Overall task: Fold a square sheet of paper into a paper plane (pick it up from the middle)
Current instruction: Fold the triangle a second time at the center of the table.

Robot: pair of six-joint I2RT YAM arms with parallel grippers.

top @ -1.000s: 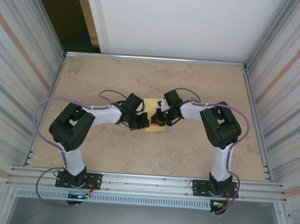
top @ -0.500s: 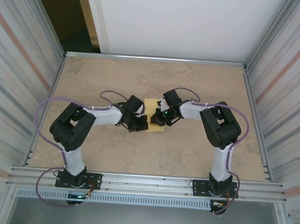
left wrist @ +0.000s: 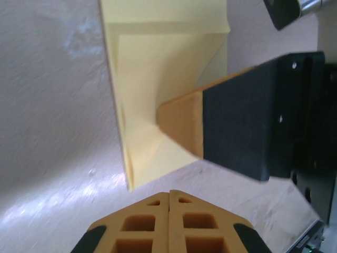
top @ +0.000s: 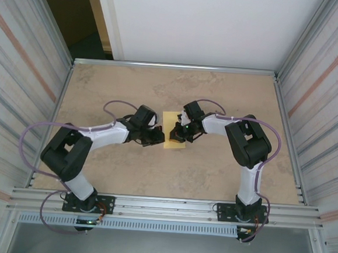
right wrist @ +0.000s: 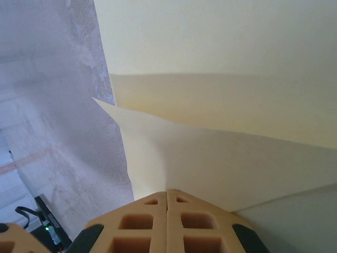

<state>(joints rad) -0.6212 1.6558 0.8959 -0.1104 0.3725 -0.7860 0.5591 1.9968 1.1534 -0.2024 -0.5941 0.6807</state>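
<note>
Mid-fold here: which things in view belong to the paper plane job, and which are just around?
Job:
- square sheet of paper, partly folded
- left gripper, shut, beside the sheet
- right gripper, shut, resting on the sheet

Just around:
- table
- metal frame rail
- purple cables on the arms

Paper sheet point(top: 173, 142) mid table point(top: 224, 172), L claw point(top: 158, 139) just left of it, R claw point(top: 176, 133) on its right part
</note>
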